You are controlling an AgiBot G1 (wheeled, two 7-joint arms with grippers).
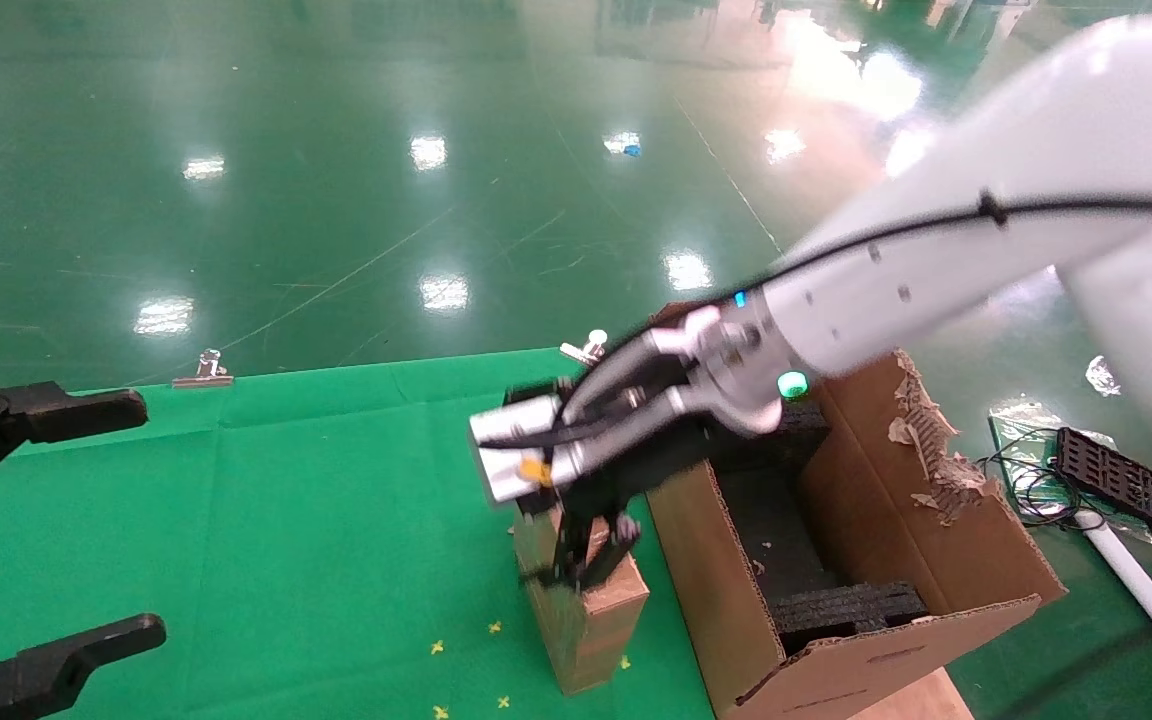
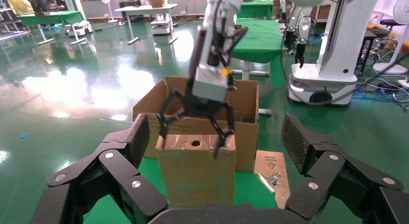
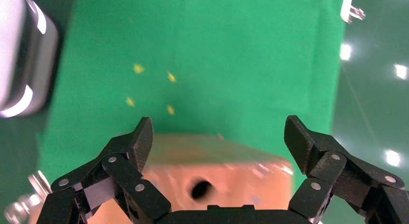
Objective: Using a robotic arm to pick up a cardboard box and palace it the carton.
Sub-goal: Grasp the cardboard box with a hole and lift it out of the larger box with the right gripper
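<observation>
A glossy green floor point(image 1: 336, 150) spread out behind a green-covered surface point(image 1: 316, 520), its cloth pinned at the far edge by metal clips point(image 1: 204, 370). On that surface stood the cardboard box point(image 1: 584, 615), upright on end, its taped top face with the round hole turned up, just beside the carton point(image 1: 736, 600) on the robot's right. Black foam pieces point(image 1: 846, 610) lay inside the carton, and its far flap showed a ragged torn edge.

The robotic arm point(image 1: 936, 270), the right one, reached in from the right and down over the box. The right tool point(image 1: 591, 555) sat at the box's top, fingers spread wide to either side of it; in the left wrist view the fingertips point(image 2: 219, 149) looked to be right at the box's upper edges, but whether they touched could not be told. The head view was smeared around the wrist, so the grip was hard to make out there. The right wrist view cut off most of the box.

The left tool point(image 1: 46, 530) hung parked at the left edge of the surface, wide open and holding nothing.
</observation>
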